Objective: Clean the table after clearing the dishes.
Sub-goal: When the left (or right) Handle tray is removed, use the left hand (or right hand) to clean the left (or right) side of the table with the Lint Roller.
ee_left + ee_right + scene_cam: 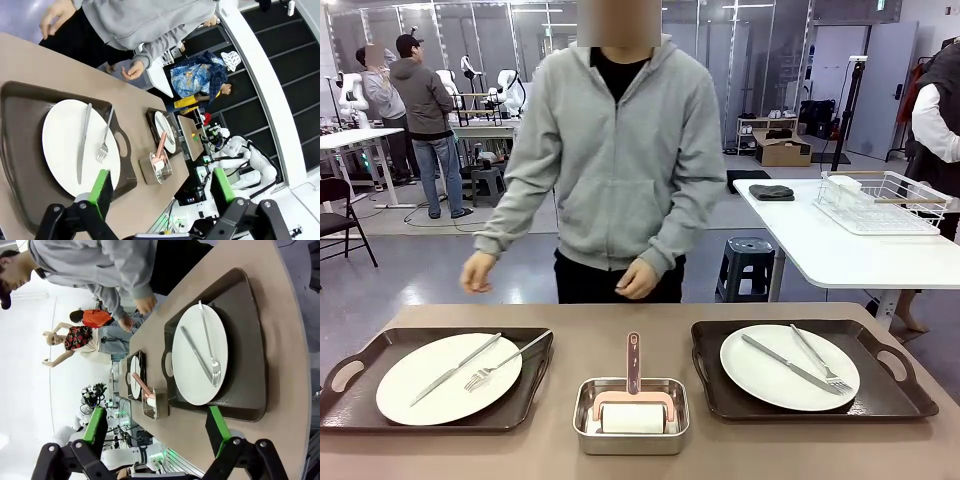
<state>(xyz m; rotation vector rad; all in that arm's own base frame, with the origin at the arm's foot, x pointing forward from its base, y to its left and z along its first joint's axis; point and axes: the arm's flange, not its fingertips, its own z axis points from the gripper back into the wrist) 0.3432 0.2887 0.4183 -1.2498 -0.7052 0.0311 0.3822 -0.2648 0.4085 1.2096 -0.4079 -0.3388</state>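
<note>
Left gripper [161, 186], right gripper [156, 422] spread wide, empty, facing trays [532, 395]; dishes [470, 395] uncleared; next likely: gripping, lifting trays.

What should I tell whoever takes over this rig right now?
Left gripper: open, empty, facing the left plate.
Right gripper: open, empty, facing the right plate.
Both plates sit on trays on the table, with a steel pan holding a roller between them.
Nothing cleared or wiped yet.
To do: clear both plates, then clean the table.
</note>
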